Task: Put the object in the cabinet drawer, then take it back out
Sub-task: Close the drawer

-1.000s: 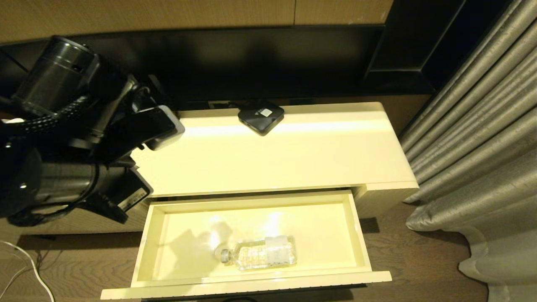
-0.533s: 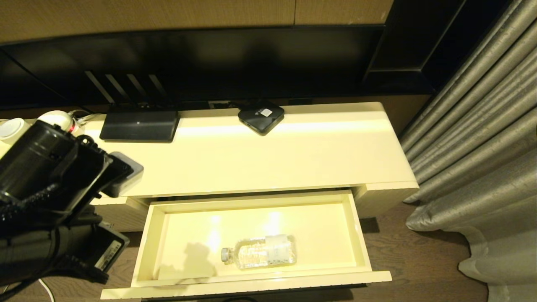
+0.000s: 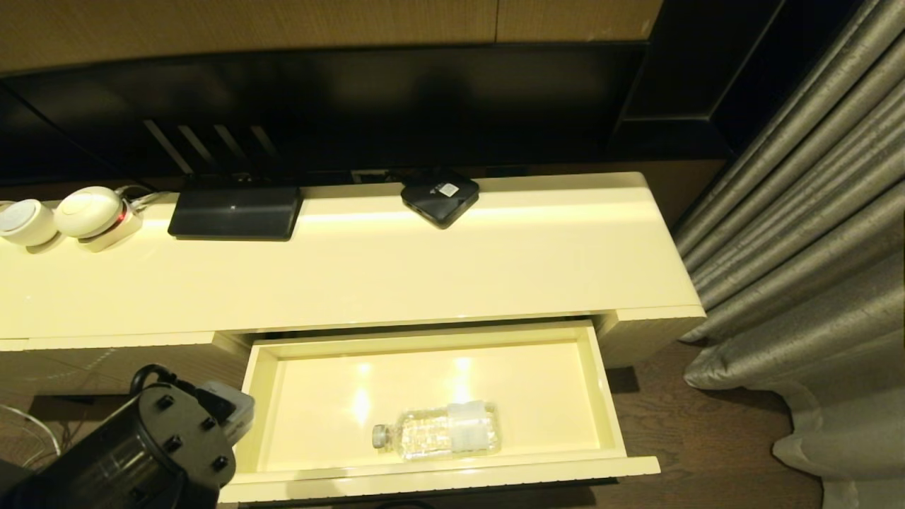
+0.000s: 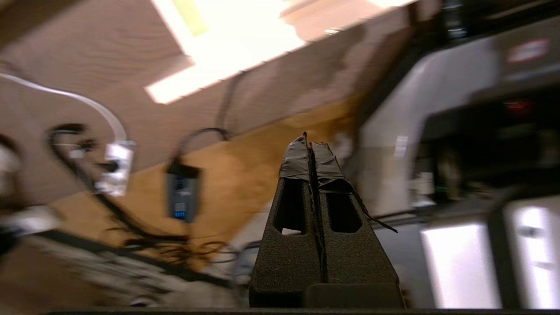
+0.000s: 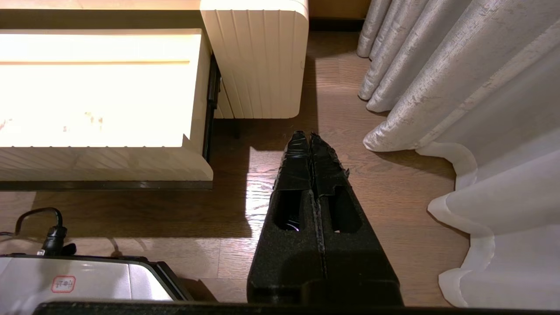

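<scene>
The object, a small clear bottle [image 3: 438,431], lies on its side in the open cabinet drawer [image 3: 424,338], near the front wall, cap pointing left. Nothing touches it. My left arm [image 3: 148,452] sits low at the bottom-left corner of the head view, just outside the drawer's left side. The left gripper [image 4: 311,142] is shut and empty, pointing at blurred floor and cables. Beyond the right end of the drawer's ribbed front [image 5: 100,164], the right gripper [image 5: 310,138] hangs shut and empty over the wooden floor.
On the cabinet top stand a black router [image 3: 235,211], a black square box [image 3: 440,196] and two white round devices [image 3: 88,212]. A dark screen [image 3: 353,106] hangs behind. Grey curtains [image 3: 813,247] fall at the right. Cables and a power adapter [image 4: 181,197] lie on the floor.
My left arm has dropped from above the cabinet top's left side to low beside the drawer's left front corner, uncovering the router and white devices. The bottle has not moved.
</scene>
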`<state>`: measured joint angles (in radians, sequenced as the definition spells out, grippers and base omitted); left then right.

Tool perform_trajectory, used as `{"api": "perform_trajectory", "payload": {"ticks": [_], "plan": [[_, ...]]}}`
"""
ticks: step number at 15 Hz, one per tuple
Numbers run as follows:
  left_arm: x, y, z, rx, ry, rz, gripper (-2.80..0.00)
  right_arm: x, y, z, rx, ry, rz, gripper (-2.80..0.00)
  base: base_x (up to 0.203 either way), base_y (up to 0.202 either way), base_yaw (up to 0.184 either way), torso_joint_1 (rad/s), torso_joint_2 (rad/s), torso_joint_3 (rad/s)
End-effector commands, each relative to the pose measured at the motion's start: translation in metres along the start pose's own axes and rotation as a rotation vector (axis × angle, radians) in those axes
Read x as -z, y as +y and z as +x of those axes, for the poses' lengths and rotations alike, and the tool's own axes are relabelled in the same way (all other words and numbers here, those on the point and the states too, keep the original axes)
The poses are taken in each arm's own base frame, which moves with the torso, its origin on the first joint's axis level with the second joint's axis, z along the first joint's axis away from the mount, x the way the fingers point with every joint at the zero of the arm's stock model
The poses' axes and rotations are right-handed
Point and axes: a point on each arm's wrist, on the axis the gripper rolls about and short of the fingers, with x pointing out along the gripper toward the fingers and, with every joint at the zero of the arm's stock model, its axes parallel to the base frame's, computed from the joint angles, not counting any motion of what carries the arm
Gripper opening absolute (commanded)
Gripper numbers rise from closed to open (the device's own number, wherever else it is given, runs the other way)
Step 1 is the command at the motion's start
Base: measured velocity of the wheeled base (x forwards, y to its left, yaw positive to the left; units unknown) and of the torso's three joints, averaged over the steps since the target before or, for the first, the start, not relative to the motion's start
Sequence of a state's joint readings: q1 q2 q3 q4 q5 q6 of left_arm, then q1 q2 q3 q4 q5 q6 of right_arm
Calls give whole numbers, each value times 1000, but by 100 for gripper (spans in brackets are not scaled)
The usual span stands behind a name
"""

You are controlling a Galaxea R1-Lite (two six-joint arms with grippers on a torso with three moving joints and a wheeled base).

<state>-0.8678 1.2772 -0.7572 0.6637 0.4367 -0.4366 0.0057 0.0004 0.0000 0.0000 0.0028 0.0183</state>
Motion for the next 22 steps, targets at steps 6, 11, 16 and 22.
{"api": "perform_trajectory", "payload": {"ticks": [6, 11, 16, 22], "plan": [[20, -35, 19, 175, 89, -97, -280, 0, 0, 0, -1, 1, 0, -280, 0, 0, 0, 0, 0, 0], [29, -55, 54, 167, 109, -98, -280, 0, 0, 0, -1, 1, 0, -280, 0, 0, 0, 0, 0, 0], [35, -57, 43, 216, 82, -85, -280, 0, 0, 0, -1, 1, 0, -280, 0, 0, 0, 0, 0, 0], [57, -57, 57, 172, 175, -24, -280, 0, 0, 0, -1, 1, 0, -280, 0, 0, 0, 0, 0, 0]]}}
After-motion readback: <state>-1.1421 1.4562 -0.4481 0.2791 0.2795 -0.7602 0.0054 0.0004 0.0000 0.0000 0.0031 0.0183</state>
